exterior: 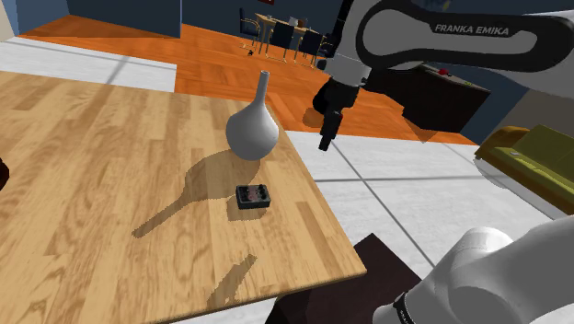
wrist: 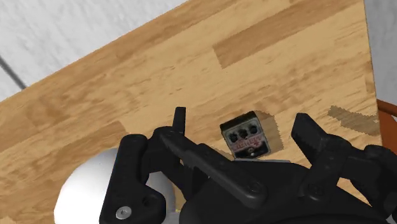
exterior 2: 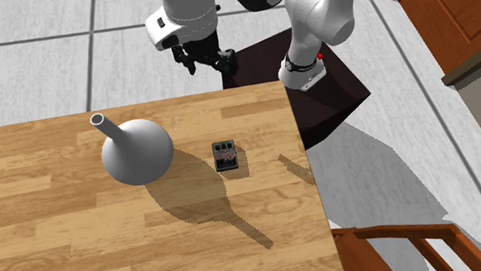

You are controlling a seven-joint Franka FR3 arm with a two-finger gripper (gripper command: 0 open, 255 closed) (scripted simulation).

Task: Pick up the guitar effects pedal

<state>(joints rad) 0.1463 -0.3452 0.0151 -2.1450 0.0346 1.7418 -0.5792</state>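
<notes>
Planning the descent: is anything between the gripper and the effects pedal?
No. In the second exterior view, just bare wooden tabletop lies between the gripper and the pedal; the grey vase stands aside, to that view's left.

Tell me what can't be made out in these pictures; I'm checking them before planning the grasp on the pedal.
Pedal: lettering and knob settings too small in all views.
Vase: wrist view, largely hidden behind the end effector and cut by the picture's edge.
Dark object: shoulder view's left edge cuts it off; unidentifiable.
Table: shoulder view, cut by the left and lower edges.
</notes>
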